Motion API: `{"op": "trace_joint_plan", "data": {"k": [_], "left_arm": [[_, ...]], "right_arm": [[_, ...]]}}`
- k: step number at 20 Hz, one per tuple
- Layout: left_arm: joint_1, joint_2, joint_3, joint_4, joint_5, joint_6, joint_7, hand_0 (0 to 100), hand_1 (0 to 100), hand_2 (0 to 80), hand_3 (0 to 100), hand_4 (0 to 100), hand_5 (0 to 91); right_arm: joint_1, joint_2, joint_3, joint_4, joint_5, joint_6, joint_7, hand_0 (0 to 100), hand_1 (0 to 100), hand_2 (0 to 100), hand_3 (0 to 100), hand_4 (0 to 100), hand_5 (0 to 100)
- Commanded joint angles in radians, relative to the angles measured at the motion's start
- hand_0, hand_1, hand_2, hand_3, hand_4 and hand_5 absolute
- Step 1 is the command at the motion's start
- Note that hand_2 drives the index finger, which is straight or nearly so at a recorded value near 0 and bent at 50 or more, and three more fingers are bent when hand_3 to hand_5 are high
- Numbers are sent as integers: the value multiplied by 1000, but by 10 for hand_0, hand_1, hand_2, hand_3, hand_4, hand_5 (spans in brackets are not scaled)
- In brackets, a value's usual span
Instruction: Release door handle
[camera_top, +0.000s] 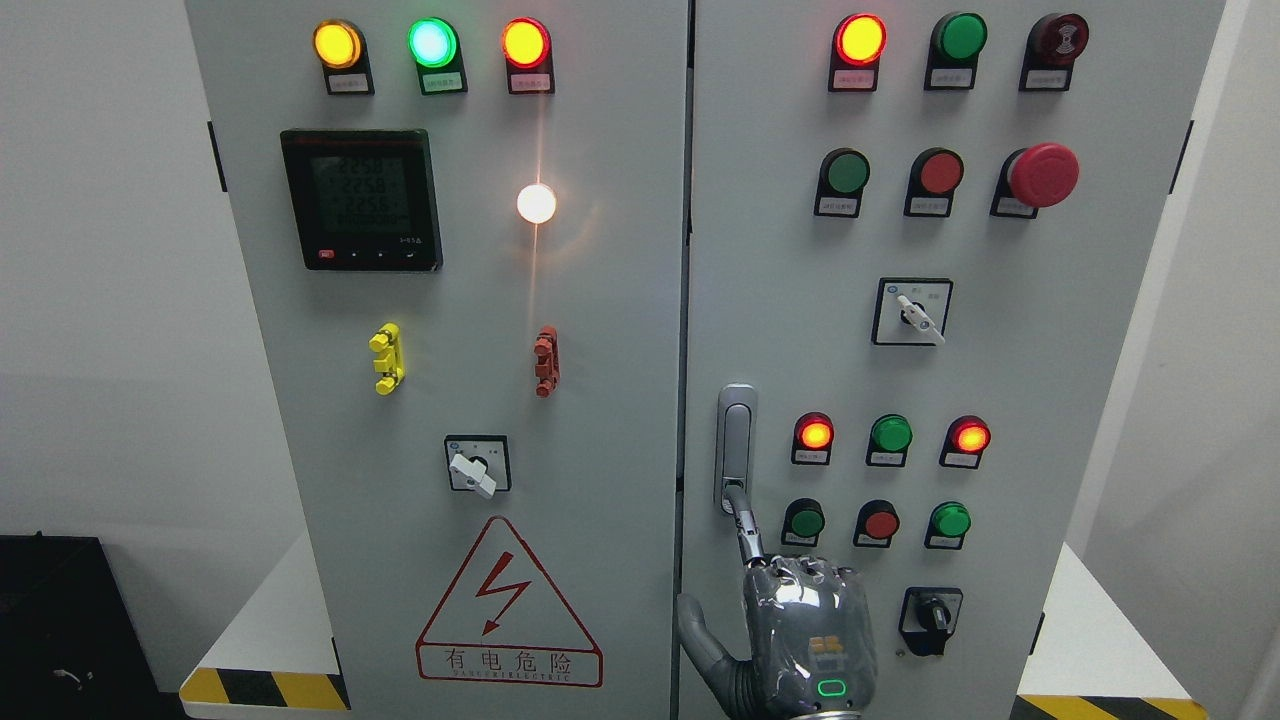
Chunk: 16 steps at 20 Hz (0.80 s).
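Note:
The silver door handle (736, 440) stands upright at the left edge of the cabinet's right door (1000, 360). My right hand (760, 560) rises from the bottom edge just below it, its back facing the camera. Its index finger (744, 522) points up, and the tip touches the handle's lower end. The other fingers are curled at the knuckles and the thumb (695, 625) sticks out to the left. Nothing is gripped in the hand. My left arm is out of view.
The right door carries lit and unlit push buttons (890, 436), a red mushroom stop button (1042, 175) and rotary switches (930, 618) close to my hand. The left door (450, 400) holds a meter, lamps, a switch and a warning triangle. Striped platform edges (265, 688) flank the cabinet.

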<state>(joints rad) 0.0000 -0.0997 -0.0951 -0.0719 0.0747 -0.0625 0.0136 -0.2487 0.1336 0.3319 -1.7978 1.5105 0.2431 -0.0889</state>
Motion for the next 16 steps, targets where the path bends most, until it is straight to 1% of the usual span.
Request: {"op": "trace_joint_plan", "data": {"k": [1,8,16], "left_arm": [[17,0,0,0,-1,0,0,120,556,0,0,0,0],[17,0,0,0,-1,0,0,120,556,0,0,0,0],[17,0,0,0,-1,0,0,120,556,0,0,0,0]], "right_arm": [[-3,0,-8,14,-1,1,1,367,286,90,1000,1000,1000],[-23,0,-14,26,-1,2,1,369,285,91,1000,1000,1000],[-21,1,-14,26,-4,2,1,370,285,94,1000,1000,1000]]}}
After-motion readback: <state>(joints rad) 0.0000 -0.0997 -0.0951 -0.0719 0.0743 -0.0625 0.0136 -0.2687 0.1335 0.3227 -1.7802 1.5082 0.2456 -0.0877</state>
